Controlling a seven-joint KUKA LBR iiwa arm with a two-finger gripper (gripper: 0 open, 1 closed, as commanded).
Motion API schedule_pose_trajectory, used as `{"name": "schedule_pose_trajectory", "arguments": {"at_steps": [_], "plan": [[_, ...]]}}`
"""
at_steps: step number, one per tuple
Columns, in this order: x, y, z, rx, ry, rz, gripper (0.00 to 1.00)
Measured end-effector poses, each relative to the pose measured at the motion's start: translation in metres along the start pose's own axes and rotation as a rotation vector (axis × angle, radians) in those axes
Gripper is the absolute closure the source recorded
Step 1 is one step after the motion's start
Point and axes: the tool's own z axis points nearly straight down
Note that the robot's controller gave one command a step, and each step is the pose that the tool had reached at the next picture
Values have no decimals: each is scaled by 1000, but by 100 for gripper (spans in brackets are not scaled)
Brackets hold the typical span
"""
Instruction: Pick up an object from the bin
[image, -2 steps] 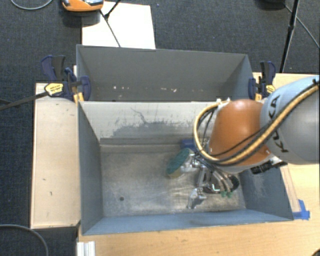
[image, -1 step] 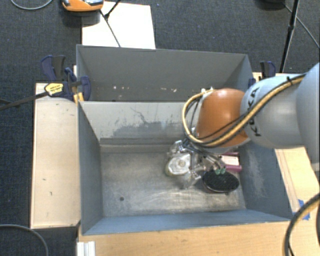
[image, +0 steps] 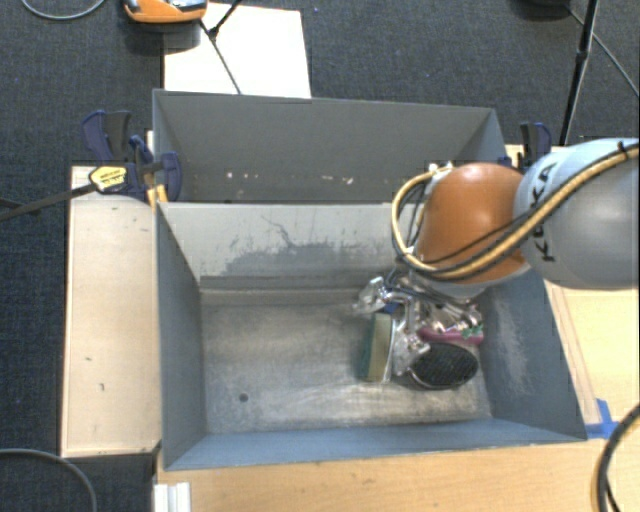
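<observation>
Bin: grey metal (image: 180, 330), floor mostly bare, scuffed; all things sit at the view's right end of the floor.
Arm: grey (image: 590, 220), comes in from view's right, w/ orange cover (image: 470, 215) at the wrist and yellow-black cables (image: 405, 215) looped round it.
Jaws: shiny metal, down low under the orange cover, near bin floor, amid the small cluster; open or closed can't tell.
Nearest thing: flat green-and-yellow sponge-like block (image: 377, 348), standing on edge, right up against the jaws on their view-left side; whether it's gripped can't tell.
Other things: black oval obj (image: 445, 370) on the floor just to view's right of the block; small pink-purple item (image: 452, 328) just above it, partly hidden by the metal.
</observation>
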Motion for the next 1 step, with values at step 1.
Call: {"name": "schedule_pose_trajectory", "arguments": {"at_steps": [1], "plan": [[-38,9,1,-3,0,-200,0]]}}
